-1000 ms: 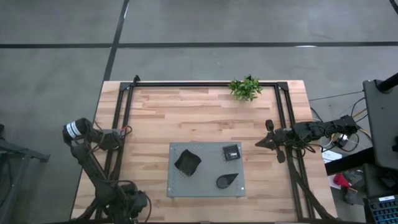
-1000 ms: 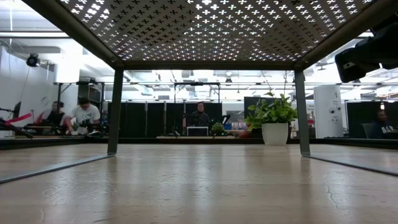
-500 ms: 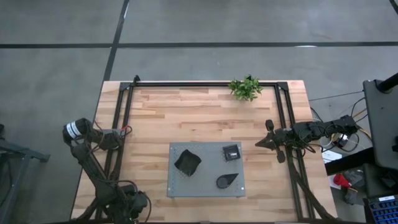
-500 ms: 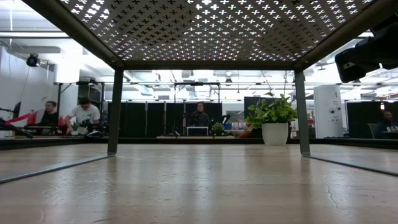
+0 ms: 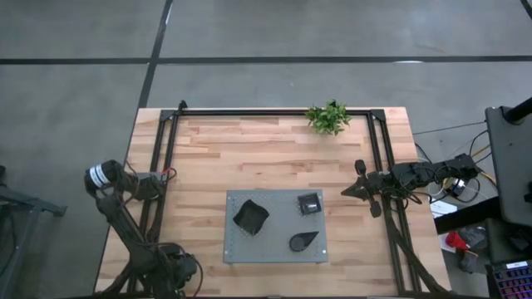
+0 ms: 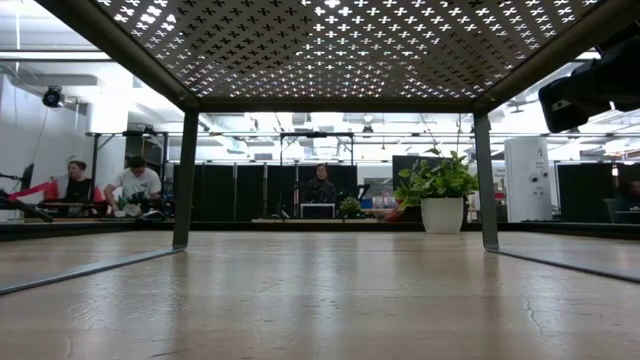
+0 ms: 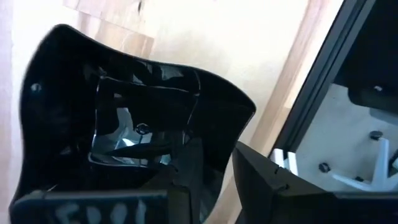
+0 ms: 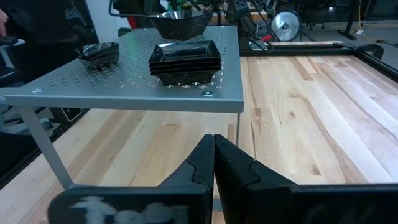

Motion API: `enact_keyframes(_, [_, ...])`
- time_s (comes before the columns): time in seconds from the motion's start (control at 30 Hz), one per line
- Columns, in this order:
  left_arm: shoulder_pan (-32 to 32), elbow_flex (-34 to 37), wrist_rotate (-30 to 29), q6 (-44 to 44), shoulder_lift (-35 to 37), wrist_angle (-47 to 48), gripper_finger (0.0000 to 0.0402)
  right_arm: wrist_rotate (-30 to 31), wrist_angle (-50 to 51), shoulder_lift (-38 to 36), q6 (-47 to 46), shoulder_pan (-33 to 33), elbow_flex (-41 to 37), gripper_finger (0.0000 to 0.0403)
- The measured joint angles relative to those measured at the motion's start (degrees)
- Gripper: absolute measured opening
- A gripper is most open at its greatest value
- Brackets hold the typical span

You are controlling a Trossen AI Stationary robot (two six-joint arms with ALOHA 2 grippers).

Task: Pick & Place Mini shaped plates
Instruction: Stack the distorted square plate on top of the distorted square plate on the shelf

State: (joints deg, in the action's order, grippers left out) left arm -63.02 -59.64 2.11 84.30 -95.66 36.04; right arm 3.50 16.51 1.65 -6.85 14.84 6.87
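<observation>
Gripping a black plate (image 7: 124,118), the left fingers (image 7: 180,193) sit at the table's edge; right fingers (image 8: 214,163) closed, empty.

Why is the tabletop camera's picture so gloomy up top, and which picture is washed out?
Low view: the camera sits beneath the grey perforated stand, so its underside shows dark against the bright room. Left wrist view: the wooden table glares pale behind a dark glossy plate.

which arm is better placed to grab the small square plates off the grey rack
Right, probably. The right gripper sits just beside the rack, fingers shut, pointing at the stack of small square plates near that edge. The left gripper waits at the table's far left side.
</observation>
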Motion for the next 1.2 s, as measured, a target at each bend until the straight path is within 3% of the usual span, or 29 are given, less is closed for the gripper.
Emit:
enact_keyframes(0.3, [0.1,0.0,0.1,-2.0,-0.5,0.6,0.0078,0.0,0.0,0.0,0.0,0.0,0.0,0.0008])
enact_keyframes(0.6, [0.3,-1.2,2.6,-3.2,-0.5,4.1,0.0007,0.0,0.0,0.0,0.0,0.0,0.0,0.0008])
enact_keyframes(0.9, [1.6,-11.0,1.9,-6.4,-0.5,25.2,0.0000,0.0,0.0,0.0,0.0,0.0,0.0,0.0008])
enact_keyframes(1.2, [3.6,-23.8,-9.9,-12.9,-0.5,44.2,0.0000,0.0,0.0,0.0,0.0,0.0,0.0,0.0008])
